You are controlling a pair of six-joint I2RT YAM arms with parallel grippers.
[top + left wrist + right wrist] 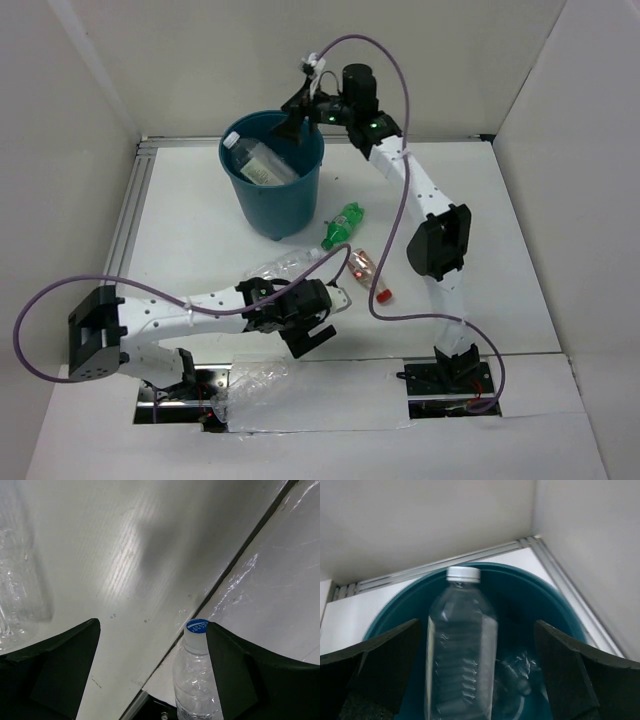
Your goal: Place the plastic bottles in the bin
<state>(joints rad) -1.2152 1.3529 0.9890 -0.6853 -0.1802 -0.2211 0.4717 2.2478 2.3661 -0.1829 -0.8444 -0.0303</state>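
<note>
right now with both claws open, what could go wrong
The blue-capped bottle sits off-centre, close against one finger of the open left claw; closing may push it aside rather than grip it. The right claw hangs open over the bin, where a white-capped bottle leans; dropping lower could hit its cap or the rim.

Soft light filled every view. In the left wrist view a diffuse shadow crossed the counter [125, 580] upper centre; glare streaked the right.
</note>
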